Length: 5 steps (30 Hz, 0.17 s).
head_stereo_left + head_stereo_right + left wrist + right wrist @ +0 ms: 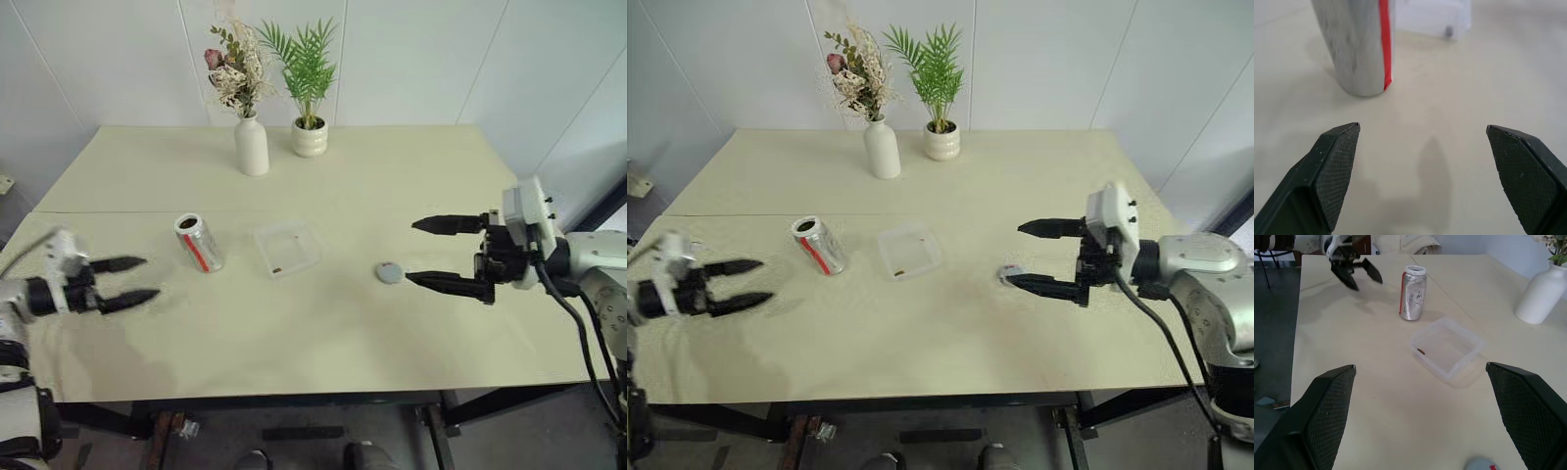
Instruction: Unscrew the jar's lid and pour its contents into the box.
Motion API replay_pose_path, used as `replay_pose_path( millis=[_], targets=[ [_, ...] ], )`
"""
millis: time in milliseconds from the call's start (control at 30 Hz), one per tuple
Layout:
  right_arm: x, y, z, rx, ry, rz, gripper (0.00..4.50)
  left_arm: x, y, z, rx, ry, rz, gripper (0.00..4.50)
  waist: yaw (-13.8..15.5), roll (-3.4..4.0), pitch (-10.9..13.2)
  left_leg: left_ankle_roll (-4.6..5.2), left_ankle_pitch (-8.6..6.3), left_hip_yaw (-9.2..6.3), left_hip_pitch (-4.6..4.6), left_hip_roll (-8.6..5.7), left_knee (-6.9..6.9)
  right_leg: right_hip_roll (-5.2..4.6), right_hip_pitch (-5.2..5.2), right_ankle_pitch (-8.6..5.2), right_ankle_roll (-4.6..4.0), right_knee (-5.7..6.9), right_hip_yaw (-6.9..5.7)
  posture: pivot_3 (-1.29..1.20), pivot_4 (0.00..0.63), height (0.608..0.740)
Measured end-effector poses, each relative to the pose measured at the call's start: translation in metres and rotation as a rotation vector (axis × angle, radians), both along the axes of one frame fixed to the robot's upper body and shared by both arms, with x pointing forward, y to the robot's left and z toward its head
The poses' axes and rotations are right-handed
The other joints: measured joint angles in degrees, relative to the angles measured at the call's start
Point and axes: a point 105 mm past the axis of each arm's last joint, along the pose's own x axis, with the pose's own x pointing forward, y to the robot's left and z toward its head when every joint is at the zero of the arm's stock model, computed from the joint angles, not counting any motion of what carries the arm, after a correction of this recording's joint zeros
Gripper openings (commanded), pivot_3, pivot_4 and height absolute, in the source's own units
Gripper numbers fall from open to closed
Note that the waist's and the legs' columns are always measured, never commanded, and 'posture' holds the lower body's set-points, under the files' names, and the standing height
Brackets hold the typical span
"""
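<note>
So we're looking at the jar standing open and upright on the table, lid off beside the right gripper, dark bits in the box; pour looks done. Both grippers are spread wide, empty; the left gripper sits just short of the jar.

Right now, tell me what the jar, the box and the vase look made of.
Jar: looks like thin silvery metal or metallised plastic, shiny and mottled, with a red stripe.
Box: clear plastic, since the table shows through its walls.
Vase: probably glazed ceramic, plain white with a soft sheen.
</note>
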Motion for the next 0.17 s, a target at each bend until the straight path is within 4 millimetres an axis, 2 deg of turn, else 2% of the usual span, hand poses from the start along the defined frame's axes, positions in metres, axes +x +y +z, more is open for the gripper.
replay_pose_path(
  millis=[67,167],
  targets=[
    [0.0,-0.004,0.003,0.004,-0.01,0.003,4.5,0.006,-0.003,0.033,-0.03,-0.147,-0.008,4.41,0.3,0.0,0.0,0.0,0.0,-0.01,0.0,-0.01,0.06,0.0,0.04,0.0,0.01,-0.01,-0.04,0.0,0.15,0.74],
    [0.001,-0.008,0.002,0.002,-0.009,0.006,4.5,0.009,-0.007,0.049,-0.043,-0.212,-0.021,4.41,0.1,0.0,0.0,0.02,-0.01,0.07,0.01,-0.02,0.07,-0.02,0.07,0.04,0.07,-0.06,0.01,0.0,0.15,0.74]
  ],
)
